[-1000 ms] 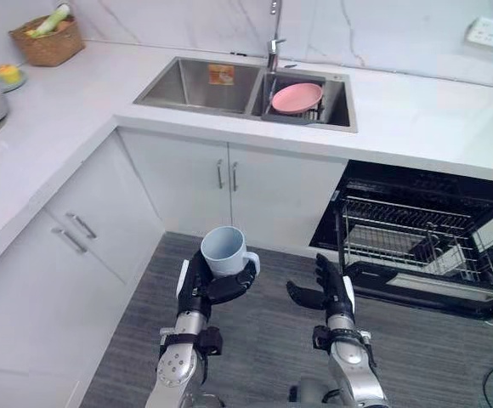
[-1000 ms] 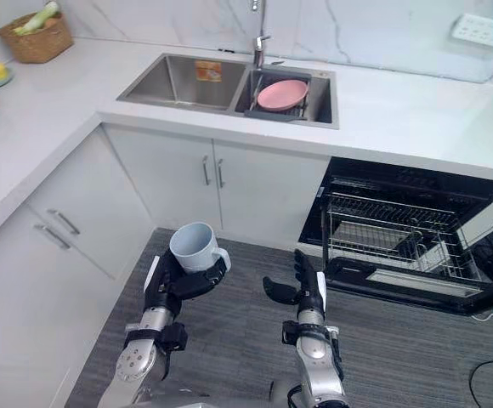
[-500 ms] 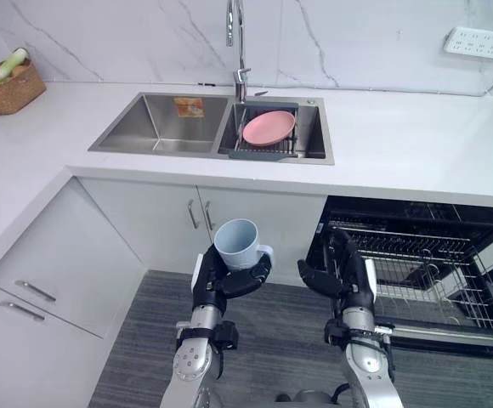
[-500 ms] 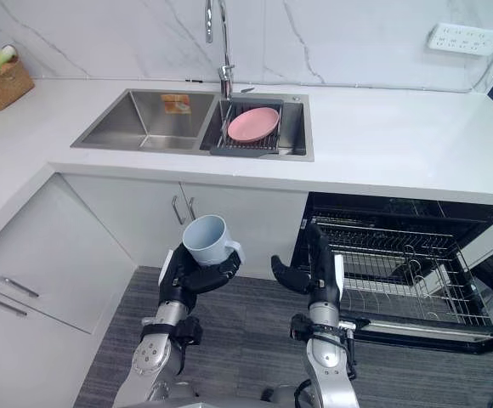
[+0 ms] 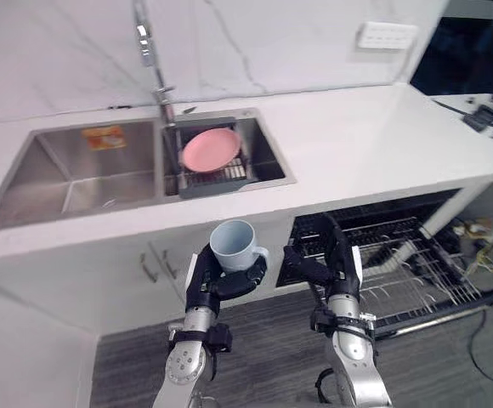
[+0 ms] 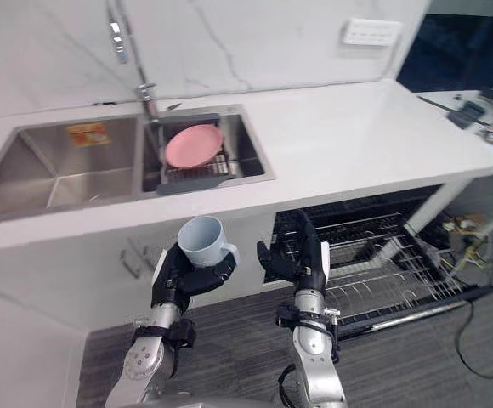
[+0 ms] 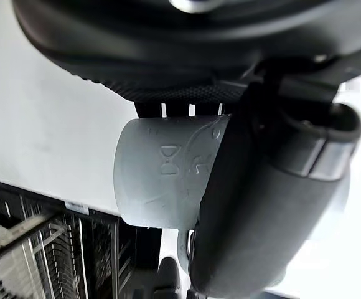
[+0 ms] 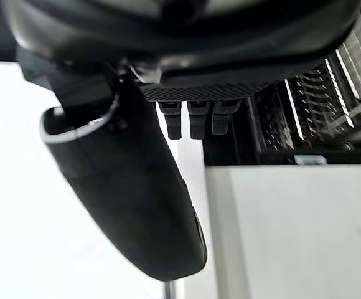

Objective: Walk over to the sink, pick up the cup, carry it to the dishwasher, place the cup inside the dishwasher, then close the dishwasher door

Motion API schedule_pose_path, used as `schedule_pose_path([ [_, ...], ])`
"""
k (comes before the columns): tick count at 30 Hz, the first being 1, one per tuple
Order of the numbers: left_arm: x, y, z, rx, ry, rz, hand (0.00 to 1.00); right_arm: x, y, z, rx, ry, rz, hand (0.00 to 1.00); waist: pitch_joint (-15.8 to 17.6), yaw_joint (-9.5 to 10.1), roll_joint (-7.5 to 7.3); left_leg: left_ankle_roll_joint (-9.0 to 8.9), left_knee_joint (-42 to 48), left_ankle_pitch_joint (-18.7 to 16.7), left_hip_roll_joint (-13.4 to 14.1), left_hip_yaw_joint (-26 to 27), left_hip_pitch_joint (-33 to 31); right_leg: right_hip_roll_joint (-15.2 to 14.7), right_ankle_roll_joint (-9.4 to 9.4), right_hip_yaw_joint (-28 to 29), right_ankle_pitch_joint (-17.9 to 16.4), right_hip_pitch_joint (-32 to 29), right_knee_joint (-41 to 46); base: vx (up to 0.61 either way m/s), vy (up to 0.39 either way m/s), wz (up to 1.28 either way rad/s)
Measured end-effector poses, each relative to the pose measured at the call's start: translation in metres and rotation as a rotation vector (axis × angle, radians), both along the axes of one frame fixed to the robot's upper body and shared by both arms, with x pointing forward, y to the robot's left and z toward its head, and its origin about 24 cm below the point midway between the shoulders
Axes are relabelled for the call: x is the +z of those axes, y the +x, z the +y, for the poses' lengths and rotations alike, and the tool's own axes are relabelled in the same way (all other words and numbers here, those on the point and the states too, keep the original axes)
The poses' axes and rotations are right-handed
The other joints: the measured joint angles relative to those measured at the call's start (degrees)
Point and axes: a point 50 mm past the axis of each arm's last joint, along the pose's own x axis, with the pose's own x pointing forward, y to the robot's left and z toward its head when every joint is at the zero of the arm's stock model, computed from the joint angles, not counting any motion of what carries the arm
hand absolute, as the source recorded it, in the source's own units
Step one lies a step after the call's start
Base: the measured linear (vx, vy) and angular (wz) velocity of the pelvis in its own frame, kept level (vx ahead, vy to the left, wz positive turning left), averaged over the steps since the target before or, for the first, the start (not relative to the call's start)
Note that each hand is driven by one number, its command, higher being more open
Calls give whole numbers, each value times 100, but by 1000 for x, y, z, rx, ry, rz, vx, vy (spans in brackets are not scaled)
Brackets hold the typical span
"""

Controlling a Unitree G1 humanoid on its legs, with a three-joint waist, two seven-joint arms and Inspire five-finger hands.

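one white counter (image 5: 357, 144), steel sink (image 5: 68, 183), grey plank floor (image 5: 263, 357)

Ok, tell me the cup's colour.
Pale blue; the cup shows best in the left eye view.

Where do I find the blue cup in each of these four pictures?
Left eye view: cup low centre, in the left hand.
Right eye view: cup low, left of centre.
Left wrist view: cup against the palm, thumb across it.
Right wrist view: open right hand, dishwasher rack beyond its fingers.
Shared landmark: that rack.
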Motion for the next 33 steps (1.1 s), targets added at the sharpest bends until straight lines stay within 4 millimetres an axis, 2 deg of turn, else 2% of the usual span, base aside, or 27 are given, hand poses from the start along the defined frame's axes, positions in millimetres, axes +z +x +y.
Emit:
schedule_pose_path([
  [2, 2, 3, 1, 10, 4, -12, 30, 3, 3, 5, 31, 3, -18, 90, -21, -40, -32, -110, -40, -131, 87, 235, 87, -5, -195, -332, -79, -262, -205, 100, -58, -64],
  [3, 3, 4, 2, 8, 11, -18, 30, 5, 4, 7, 42, 13, -30, 90, -55, -65, -153, -241, 53, -235, 80, 305, 84, 46, -312, -480, 156, -248, -816, 165, -122, -61],
  [5, 0, 5, -4, -11, 3, -5, 30, 4, 4, 3, 45, 18, -29, 90, -23, -96, 48, -332, 123, -349, 328, 152, 122, 346, -427, -491, 235, -45, -1070, 201, -149, -40],
  [7, -2, 5, -8, -20, -7, 4, 30, 1, 0, -4, 27, 6, -14, 90, -16, -115, 76, -342, 249, -341, 471, 100, 197, 519, -475, -481, 231, 137, -1224, 170, -131, -25],
  [8, -1, 5, -10, -25, -15, 2, 30, 1, -5, -7, 15, 4, -11, 90, -9, -117, 87, -352, 535, -332, 566, 96, 178, 596, -494, -464, 219, 292, -1338, 160, -102, -16],
  [10, 2, 7, -13, -25, -32, -9, 30, 9, -11, -9, 5, 16, -41, 90, 61, -118, 199, -370, 1482, -295, 768, 34, -44, 686, -499, -453, 216, 616, -1543, 150, -64, -12],
  [11, 3, 8, -14, -19, -41, -15, 30, 16, -14, -10, 2, 29, -69, 90, 101, -117, 267, -383, 2089, -161, 878, -4, -223, 707, -499, -439, 216, 781, -1630, 145, 17, -11],
  [12, 6, 9, -12, -5, -44, -25, 30, 27, -18, -10, 2, 48, -112, 90, 127, -102, 287, -381, 2896, 191, 963, -137, -583, 675, -500, -352, 217, 971, -1778, 163, 61, -22],
  [13, 10, 9, -11, 2, -46, -45, 30, 37, -20, -10, 6, 57, -163, 90, 121, -42, 285, -386, 3280, 70, 1021, -239, -848, 650, -497, -285, 220, 1051, -1883, 130, 81, -22],
  [14, 13, 9, -10, 3, -48, -59, 30, 41, -20, -10, 4, 66, -189, 90, 108, -34, 305, -389, 3303, -71, 1035, -273, -953, 648, -493, -268, 222, 1083, -1924, 127, 98, -23],
  [16, 24, 11, -9, 10, -51, -111, 30, 52, -17, -10, 8, 100, -254, 90, 95, 5, 290, -308, 2593, -480, 935, -423, -1230, 566, -447, -138, 247, 1161, -2012, 129, 126, -25],
  [17, 25, 11, -9, 9, -52, -117, 30, 52, -17, -10, 12, 100, -259, 90, 90, 18, 290, -295, 2240, -482, 864, -510, -1252, 532, -420, -102, 260, 1163, -2017, 118, 179, -34],
  [18, 25, 12, -10, 6, -53, -119, 30, 52, -16, -9, 18, 101, -259, 90, 57, 31, 343, -332, 1232, -153, 717, -710, -1189, 504, -321, -28, 260, 1143, -2024, 92, 173, -31],
  [19, 25, 11, -10, 5, -52, -118, 30, 50, -16, -9, 21, 107, -253, 90, 9, 43, 382, -606, 932, -4, 653, -850, -1122, 500, -229, 50, 245, 1124, -2038, 122, 233, -41],
  [20, 19, 11, -7, 8, -32, -98, 30, 40, -16, -7, 28, 135, -207, 90, -91, 49, 178, -602, 686, 223, 457, -722, -1001, 357, -148, 188, 332, 1145, -2201, 162, 226, -20],
  [21, 18, 10, -5, 13, -21, -90, 30, 35, -17, -6, 35, 145, -182, 90, -153, -15, 58, -544, 511, 282, 317, -715, -946, 241, -102, 191, 404, 1234, -2444, 161, 202, -6],
  [22, 17, 10, -5, 13, -17, -89, 30, 33, -16, -5, 38, 148, -177, 90, -175, -40, 17, -525, 458, 295, 263, -709, -929, 193, -69, 191, 432, 1281, -2544, 153, 148, 7],
  [27, 9, 10, -4, -4, 13, -61, 30, 33, -15, -2, 76, 153, -178, 90, -257, -51, -27, -498, -93, 407, 104, -497, -488, 94, -14, 384, 599, 1537, -2914, 78, 53, -14],
  [33, 8, 16, -10, -45, 45, -67, 30, 32, -15, -6, 84, 173, -178, 90, -273, -83, -20, -567, -896, 694, 120, -447, -39, 254, -96, 617, 748, 1505, -2959, 21, -23, -20],
])
